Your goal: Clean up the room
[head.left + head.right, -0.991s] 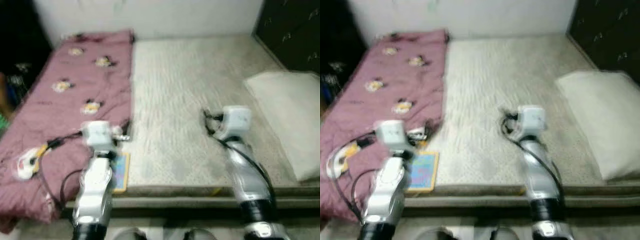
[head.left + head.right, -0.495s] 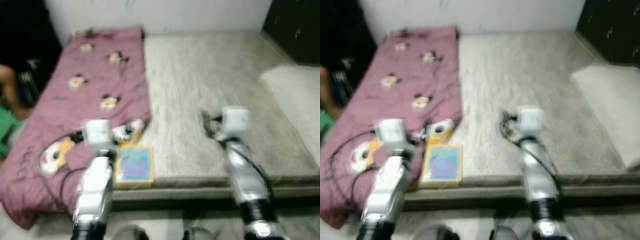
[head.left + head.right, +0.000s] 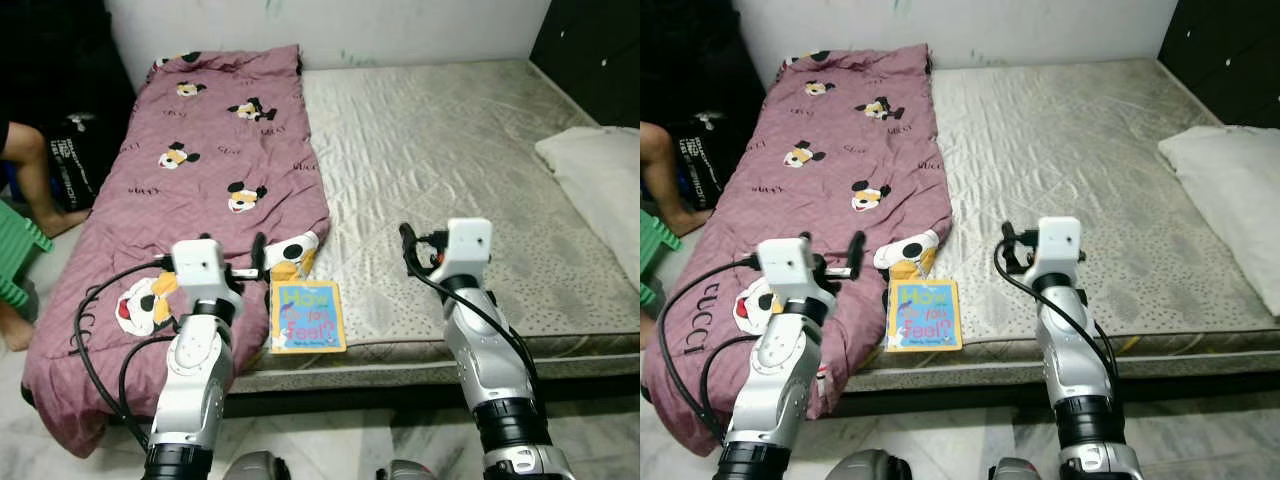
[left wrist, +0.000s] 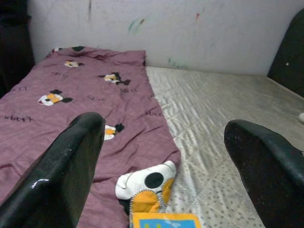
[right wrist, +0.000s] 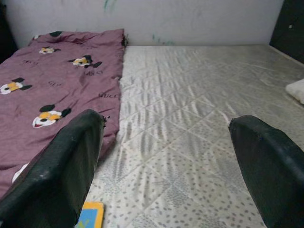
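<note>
So we're standing at the foot of a big bare mattress (image 3: 450, 150), grey quilted fabric, taking up most of what's in front of us. Along its left side we've got a long maroon blanket (image 3: 200, 170) printed with cartoon mouse faces, running from the back wall down to the near edge and hanging over the left side toward the floor. Over on the far right of the mattress sits a white pillow (image 3: 600, 180), well apart from everything else. Right at the near edge, just beside the blanket's lower corner, lies a colourful picture book (image 3: 307, 316), flat, cover up, yellow border with blue in the middle. Our left gripper (image 4: 161, 166) is held over the blanket near that book, fingers spread wide with nothing between them; in its wrist view the top edge of the book peeks in between the two black fingers (image 4: 71, 161). Our right gripper (image 5: 166, 166) is out over the bare mattress, also wide open and holding nothing. At the far left edge we can see a person's bare leg (image 3: 30, 170) and a bit of a green stool (image 3: 15, 255).
</note>
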Robot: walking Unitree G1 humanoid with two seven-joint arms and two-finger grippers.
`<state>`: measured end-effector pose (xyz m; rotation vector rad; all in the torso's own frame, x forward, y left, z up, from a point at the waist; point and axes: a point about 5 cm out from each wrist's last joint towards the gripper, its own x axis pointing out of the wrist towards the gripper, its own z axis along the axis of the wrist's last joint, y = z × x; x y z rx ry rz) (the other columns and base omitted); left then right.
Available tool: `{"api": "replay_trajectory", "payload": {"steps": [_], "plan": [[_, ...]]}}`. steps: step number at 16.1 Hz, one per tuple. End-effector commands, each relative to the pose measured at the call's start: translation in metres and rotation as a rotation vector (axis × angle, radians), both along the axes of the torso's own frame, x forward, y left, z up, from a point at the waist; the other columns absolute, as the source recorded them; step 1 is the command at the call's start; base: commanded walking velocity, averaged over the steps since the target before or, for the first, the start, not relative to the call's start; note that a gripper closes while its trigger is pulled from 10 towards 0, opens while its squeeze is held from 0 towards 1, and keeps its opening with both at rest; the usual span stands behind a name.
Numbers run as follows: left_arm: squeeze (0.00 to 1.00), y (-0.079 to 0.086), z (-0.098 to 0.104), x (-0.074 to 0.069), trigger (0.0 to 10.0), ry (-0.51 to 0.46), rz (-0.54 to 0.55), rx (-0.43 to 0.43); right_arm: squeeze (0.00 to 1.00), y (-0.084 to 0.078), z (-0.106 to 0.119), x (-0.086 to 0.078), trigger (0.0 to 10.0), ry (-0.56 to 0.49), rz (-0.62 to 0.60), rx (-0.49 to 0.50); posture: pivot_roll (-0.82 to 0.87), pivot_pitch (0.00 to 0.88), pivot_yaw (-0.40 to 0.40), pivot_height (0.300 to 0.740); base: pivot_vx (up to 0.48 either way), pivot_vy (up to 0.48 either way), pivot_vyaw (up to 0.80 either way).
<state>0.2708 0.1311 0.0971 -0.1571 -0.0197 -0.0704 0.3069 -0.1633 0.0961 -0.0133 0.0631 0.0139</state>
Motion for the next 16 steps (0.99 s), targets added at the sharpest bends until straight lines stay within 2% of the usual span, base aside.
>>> {"api": "replay_trajectory", "payload": {"steps": [1,12,16], "plan": [[0.00,0.0000,0.0038,-0.0004,10.0,-0.021,-0.004,-0.010,0.00,0.0000,0.0022,0.0010,10.0,-0.005,0.004,-0.008,-0.05,0.011,0.049,0.740,0.000,0.000,0.00],[0.00,-0.0009,0.0042,-0.0025,10.0,-0.033,-0.021,-0.012,0.00,0.0011,0.0015,0.0016,10.0,-0.002,0.014,-0.021,-0.04,0.008,0.045,0.740,0.310,0.000,0.00],[0.00,-0.0026,-0.0028,-0.0021,10.0,0.028,0.008,0.006,0.00,-0.0003,0.0003,0.0009,10.0,0.001,0.010,-0.024,-0.04,0.011,0.045,0.740,0.078,0.000,0.00]]}}
